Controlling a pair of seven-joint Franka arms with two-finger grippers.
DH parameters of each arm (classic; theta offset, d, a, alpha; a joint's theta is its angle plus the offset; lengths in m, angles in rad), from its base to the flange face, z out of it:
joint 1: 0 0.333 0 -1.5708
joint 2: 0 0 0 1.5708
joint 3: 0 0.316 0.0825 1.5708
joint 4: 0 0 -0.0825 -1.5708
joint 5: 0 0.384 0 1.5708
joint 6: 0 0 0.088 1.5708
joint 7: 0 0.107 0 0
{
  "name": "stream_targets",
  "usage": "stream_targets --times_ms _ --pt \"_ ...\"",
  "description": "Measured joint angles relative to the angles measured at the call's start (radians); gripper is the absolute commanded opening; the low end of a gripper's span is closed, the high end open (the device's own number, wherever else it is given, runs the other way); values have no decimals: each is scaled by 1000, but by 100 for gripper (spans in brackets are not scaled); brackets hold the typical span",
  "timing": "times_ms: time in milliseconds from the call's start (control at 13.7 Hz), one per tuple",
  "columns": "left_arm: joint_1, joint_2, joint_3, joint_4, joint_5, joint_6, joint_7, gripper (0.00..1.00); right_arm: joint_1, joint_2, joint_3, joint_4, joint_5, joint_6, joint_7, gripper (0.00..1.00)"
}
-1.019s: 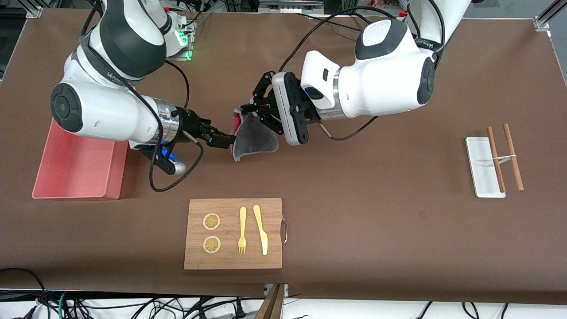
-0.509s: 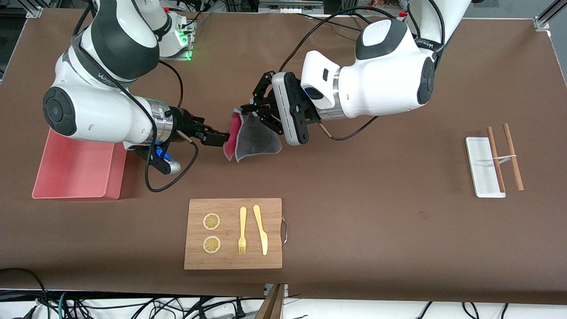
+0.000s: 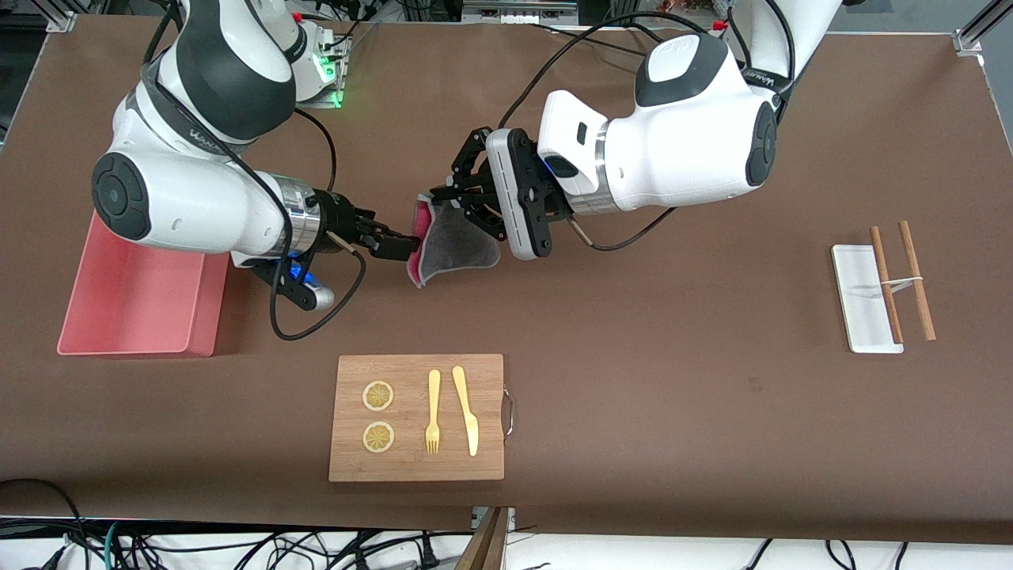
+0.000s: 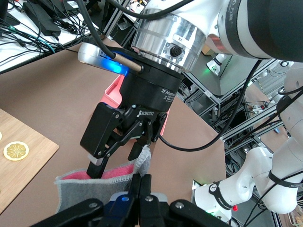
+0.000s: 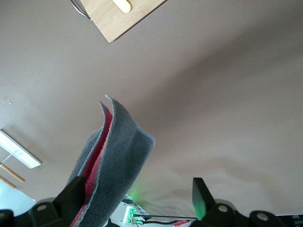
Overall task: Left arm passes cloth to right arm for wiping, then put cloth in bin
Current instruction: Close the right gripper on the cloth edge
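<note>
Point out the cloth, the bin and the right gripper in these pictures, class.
cloth (image 3: 455, 245), front view, on its hanging grey face.
bin (image 3: 134, 297), front view, on its bare pink floor.
right gripper (image 3: 405, 247), front view, between its open fingertips at the cloth's edge.

Robotics lab: aluminium framing (image 4: 215, 90), loose cables (image 3: 261, 546), spare robot arm (image 4: 246, 182).

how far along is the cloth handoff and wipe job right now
Done: the left hand is shut on the cloth, holding it up over the table. In hand: the handoff. The right hand is open with its fingers around the cloth's hanging edge, not yet closed. Left: right hand grips, left releases, wiping, then dropping the cloth into the pink bin at the right arm's end.
</note>
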Motion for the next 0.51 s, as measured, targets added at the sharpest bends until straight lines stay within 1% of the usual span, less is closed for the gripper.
stream_targets --times_ms 291,364,437,509 --pt "0 0 0 0 0 0 0 0 2 12 3 -3 7 11 0 100" --pt "1 0 0 0 0 0 0 0 2 15 4 -4 8 12 0 96" --pt "1 0 0 0 0 0 0 0 2 17 8 -7 9 16 0 72" --pt "1 0 0 0 0 0 0 0 2 19 14 -10 10 23 0 40"
